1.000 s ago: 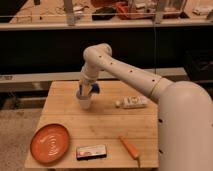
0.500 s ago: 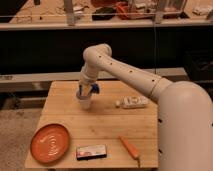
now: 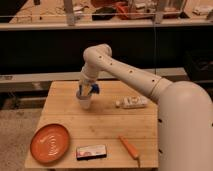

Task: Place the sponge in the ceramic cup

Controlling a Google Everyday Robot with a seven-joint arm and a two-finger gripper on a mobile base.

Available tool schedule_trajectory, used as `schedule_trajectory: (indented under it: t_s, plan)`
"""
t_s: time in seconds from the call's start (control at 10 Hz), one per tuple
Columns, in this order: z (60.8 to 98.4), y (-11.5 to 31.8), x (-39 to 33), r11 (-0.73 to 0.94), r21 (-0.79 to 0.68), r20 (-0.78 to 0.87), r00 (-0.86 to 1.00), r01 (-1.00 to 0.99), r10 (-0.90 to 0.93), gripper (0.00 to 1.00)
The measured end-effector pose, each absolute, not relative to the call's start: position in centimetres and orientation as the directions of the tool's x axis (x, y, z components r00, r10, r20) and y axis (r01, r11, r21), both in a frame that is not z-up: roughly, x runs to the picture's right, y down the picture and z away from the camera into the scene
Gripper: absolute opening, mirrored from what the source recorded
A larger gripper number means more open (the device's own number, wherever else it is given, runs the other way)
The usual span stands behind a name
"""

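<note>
The ceramic cup (image 3: 85,101) is a small whitish round cup standing on the wooden table (image 3: 100,125) near its back left. The gripper (image 3: 87,90) hangs at a slant over the cup's mouth, at rim height. A dark blue sponge (image 3: 93,89) with a yellowish side shows at the gripper's tip, right at the cup's rim. Whether the sponge rests inside the cup or is still held I cannot make out.
An orange plate (image 3: 50,143) lies at the table's front left. A small flat packet (image 3: 91,151) sits at the front edge, an orange carrot-shaped stick (image 3: 130,147) to its right. A whitish object (image 3: 132,102) lies right of the cup. Shelving runs behind the table.
</note>
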State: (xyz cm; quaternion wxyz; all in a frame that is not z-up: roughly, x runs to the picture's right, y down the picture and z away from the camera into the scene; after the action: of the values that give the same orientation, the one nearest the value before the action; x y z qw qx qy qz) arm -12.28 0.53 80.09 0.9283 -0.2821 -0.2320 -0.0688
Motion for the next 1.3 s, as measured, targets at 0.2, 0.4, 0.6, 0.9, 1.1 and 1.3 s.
schedule_trajectory:
  t_s: [0.2,0.4,0.6,0.9,1.1,1.3]
  plan:
    - [80.13,0.54,-12.27,0.832,-0.493,0.469,0.883,0.256,0.005,0.05]
    - [80.16,0.57,-12.32,0.832,-0.493,0.469,0.883,0.254,0.008,0.05]
    - [80.19,0.57,-12.29,0.832,-0.493,0.468,0.884,0.253,0.009,0.05]
    - [80.24,0.63,-12.25,0.832,-0.495,0.468,0.884,0.250,0.013,0.05]
    - [80.26,0.64,-12.26,0.833,-0.495,0.467,0.884,0.248,0.015,0.05]
    - [80.28,0.65,-12.21,0.833,-0.496,0.467,0.884,0.247,0.016,0.05]
